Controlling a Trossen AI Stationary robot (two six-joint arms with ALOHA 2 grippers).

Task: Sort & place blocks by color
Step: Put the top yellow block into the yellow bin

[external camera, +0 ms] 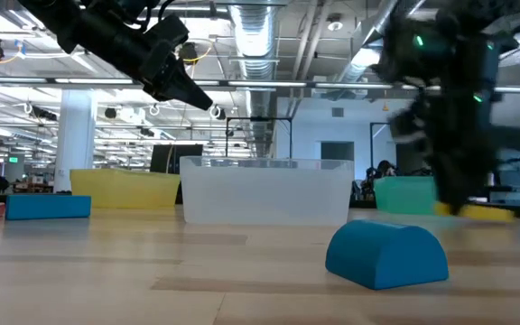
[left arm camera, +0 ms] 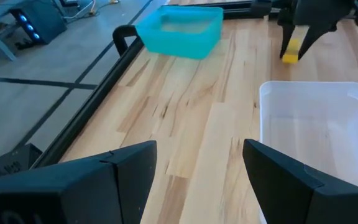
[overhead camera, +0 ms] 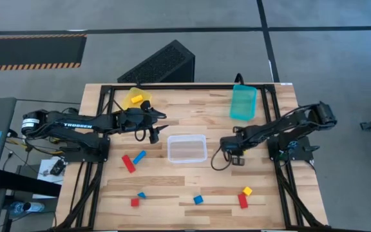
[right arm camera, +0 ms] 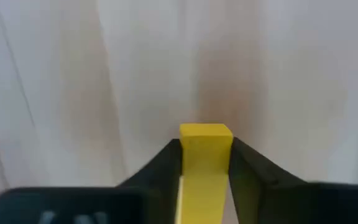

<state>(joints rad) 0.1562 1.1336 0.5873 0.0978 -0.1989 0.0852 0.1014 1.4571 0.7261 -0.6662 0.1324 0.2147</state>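
My right gripper [overhead camera: 237, 159] is right of the clear bin [overhead camera: 187, 148] and shut on a yellow block [right arm camera: 205, 140]. The left wrist view also shows that block [left arm camera: 290, 52] under its fingers. My left gripper [overhead camera: 161, 116] is open and raised above the table between the yellow bin [overhead camera: 136, 98] and the clear bin, touching nothing. A red bar [overhead camera: 129, 163] and a blue bar [overhead camera: 139, 156] lie flat on the table left of the clear bin. Small blue [overhead camera: 198, 200], red [overhead camera: 243, 201] and yellow [overhead camera: 247, 191] blocks lie near the table's near edge. My right gripper pinches the yellow block [right arm camera: 205, 155] between its two fingers, which come from above and point down. The block's end sticks out past the fingertips [right arm camera: 166, 155]. It hangs low over the table; whether it is clear of the wood I cannot tell.
The teal bin [overhead camera: 243, 102] stands near the far edge, on the right. Two more small blocks, blue [overhead camera: 141, 194] and red [overhead camera: 134, 202], lie near left. A black grille box [overhead camera: 161, 64] sits beyond the far edge. Bare wood shows between the bins.
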